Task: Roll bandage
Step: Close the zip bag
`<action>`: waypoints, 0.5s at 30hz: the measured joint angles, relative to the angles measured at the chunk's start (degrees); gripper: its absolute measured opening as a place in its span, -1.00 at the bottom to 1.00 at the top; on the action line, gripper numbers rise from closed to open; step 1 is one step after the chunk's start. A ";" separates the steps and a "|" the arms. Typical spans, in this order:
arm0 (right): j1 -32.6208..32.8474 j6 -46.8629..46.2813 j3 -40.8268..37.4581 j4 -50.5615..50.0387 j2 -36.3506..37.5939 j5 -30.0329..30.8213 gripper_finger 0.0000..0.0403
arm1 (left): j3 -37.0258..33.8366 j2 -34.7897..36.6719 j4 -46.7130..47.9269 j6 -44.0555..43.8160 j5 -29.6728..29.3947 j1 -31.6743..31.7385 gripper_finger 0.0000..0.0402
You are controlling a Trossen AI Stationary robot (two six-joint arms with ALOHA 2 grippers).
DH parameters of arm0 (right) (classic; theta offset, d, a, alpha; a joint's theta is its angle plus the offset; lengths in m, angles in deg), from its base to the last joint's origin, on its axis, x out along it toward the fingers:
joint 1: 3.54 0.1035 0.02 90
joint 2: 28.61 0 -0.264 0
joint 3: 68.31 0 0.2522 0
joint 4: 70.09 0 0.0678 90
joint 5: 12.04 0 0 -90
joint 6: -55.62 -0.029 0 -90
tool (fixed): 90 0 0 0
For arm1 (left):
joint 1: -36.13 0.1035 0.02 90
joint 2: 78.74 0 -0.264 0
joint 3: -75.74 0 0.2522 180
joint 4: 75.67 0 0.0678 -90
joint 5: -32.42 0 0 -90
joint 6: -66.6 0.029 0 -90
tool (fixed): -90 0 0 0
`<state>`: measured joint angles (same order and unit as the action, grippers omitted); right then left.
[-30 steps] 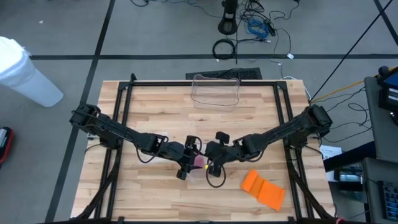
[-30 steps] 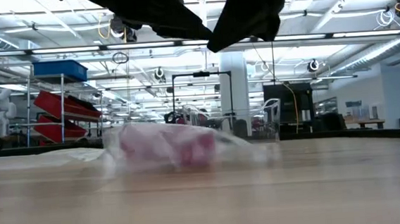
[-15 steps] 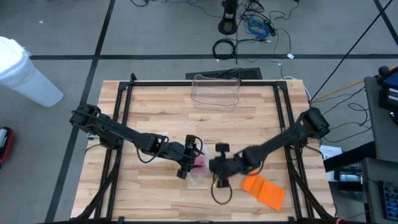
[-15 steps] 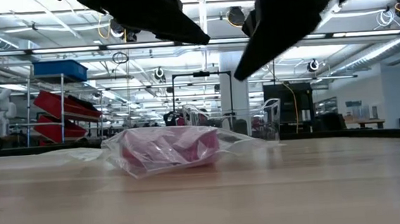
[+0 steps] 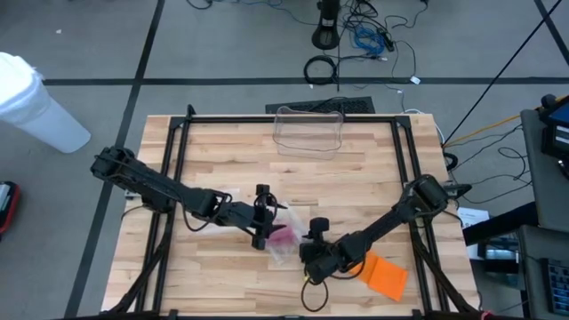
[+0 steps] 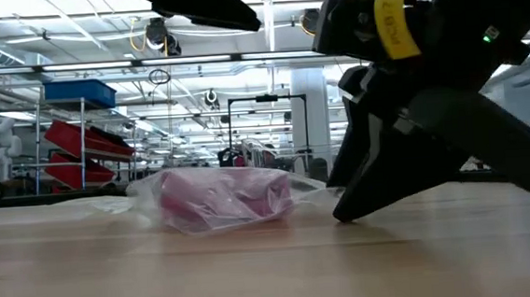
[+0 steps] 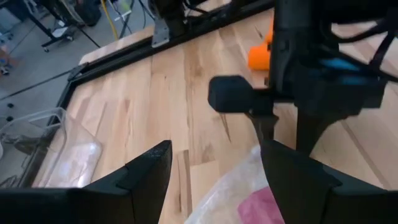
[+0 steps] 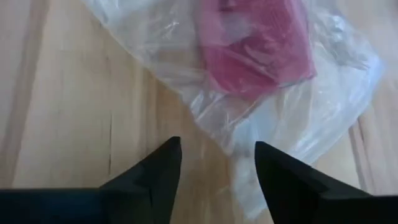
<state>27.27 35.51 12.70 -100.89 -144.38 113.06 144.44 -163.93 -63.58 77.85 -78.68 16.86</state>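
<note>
A pink rolled bandage [image 8: 255, 43] lies inside a clear plastic bag [image 5: 283, 242] that rests flat on the wooden table [image 6: 273, 260]. My right gripper [image 8: 217, 149] is open, low over the table at the bag's near right side. Its fingers stand on either side of the bag's loose edge [image 8: 249, 186]. In the low view the right gripper [image 6: 344, 208] slants down almost to the tabletop beside the bag [image 6: 226, 198]. My left gripper [image 7: 216, 149] is open and hangs above the bag's left side [image 5: 269, 231], clear of it. My right gripper slants down from the near right with its open fingers at the bag's loose plastic edge [image 8: 249, 186]. Whether a finger touches the plastic I cannot tell.
An orange folded piece [image 5: 382, 274] lies near the front right, just on the near side of my right arm. A clear plastic box [image 5: 308, 129] stands at the table's far edge. A black frame [image 5: 178, 133] runs round the tabletop.
My right gripper has left the spot beside my left gripper. It has swung toward the table's near edge, dropped almost to the tabletop, and rolled. The bag, blurred in motion a second ago, has settled flat on the wood. My left gripper has risen a little.
</note>
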 joint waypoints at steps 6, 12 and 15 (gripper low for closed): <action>-0.33 -2.04 0.08 -0.21 -1.92 5.07 -0.22 | 0.00 0.00 1.37 0.00 0.02 -0.30 0.26; -0.99 -1.03 -0.32 -2.39 -0.40 5.13 -0.90 | 0.00 -0.02 1.43 0.02 0.02 -0.26 0.26; -1.85 -2.48 0.64 -3.19 -0.07 4.97 -0.97 | 0.00 -0.02 1.35 0.00 0.03 -0.27 0.26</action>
<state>25.41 33.02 13.34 -104.09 -144.46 118.04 144.44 -163.95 -62.23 77.85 -78.66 16.58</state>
